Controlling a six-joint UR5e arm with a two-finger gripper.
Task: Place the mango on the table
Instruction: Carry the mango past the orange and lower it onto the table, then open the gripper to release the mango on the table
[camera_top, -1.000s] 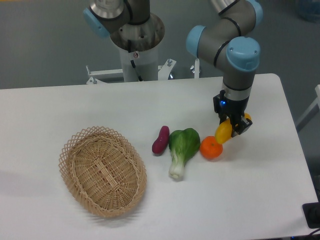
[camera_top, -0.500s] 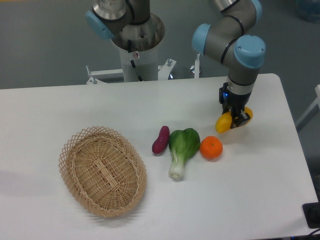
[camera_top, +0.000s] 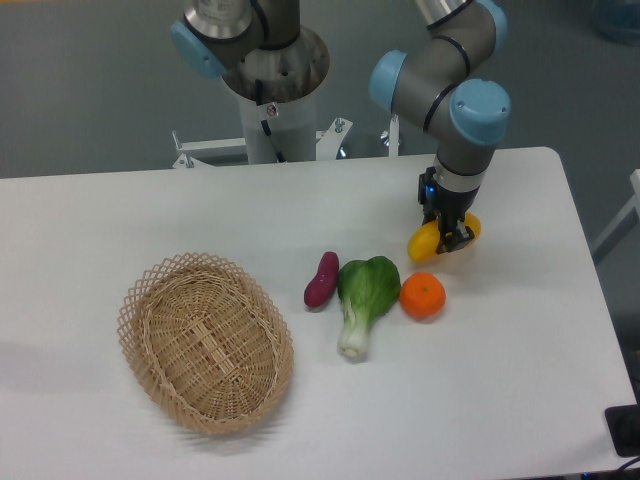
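The white table (camera_top: 150, 210) fills most of the view, its far edge running in front of the robot's base and its right edge rounding off near the arm. Taking the orange (camera_top: 422, 296) as the marker: broad bare tabletop lies to its right, toward the table's right edge, and in front of it toward the near edge. The robot arm (camera_top: 455, 90) reaches down from behind and above the orange. Far to the orange's left sits an oval wicker basket (camera_top: 206, 340), with nothing in it. Just left of the orange lies a green leafy vegetable (camera_top: 364, 300), and beyond that a purple sweet potato (camera_top: 321, 279). The gripper (camera_top: 446, 232) hangs just above and behind the orange, its fingers closed around the mango (camera_top: 424, 241), which is tilted and held clear of the tabletop.
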